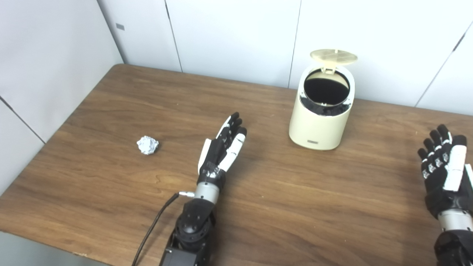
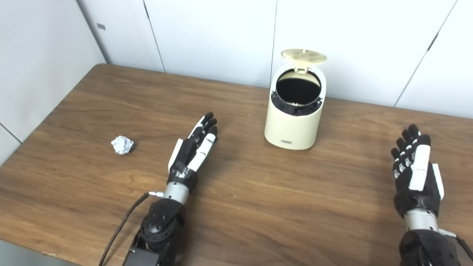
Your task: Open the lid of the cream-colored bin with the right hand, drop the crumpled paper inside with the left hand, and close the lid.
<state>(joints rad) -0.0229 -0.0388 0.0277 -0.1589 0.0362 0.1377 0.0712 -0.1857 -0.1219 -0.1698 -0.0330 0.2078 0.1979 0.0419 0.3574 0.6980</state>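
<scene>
The cream-colored bin (image 1: 317,122) stands at the back of the table, right of the middle. Its round lid (image 1: 333,56) is flipped up on the rear hinge and the dark opening shows. A crumpled white paper ball (image 1: 147,145) lies on the table at the left. My left hand (image 1: 223,146) is open and empty, fingers stretched out, between the paper and the bin, apart from both. My right hand (image 1: 443,162) is open and empty at the right edge, well right of the bin.
The wooden table (image 1: 111,103) ends at white wall panels (image 1: 229,37) close behind the bin. A black cable (image 1: 153,225) runs along my left forearm.
</scene>
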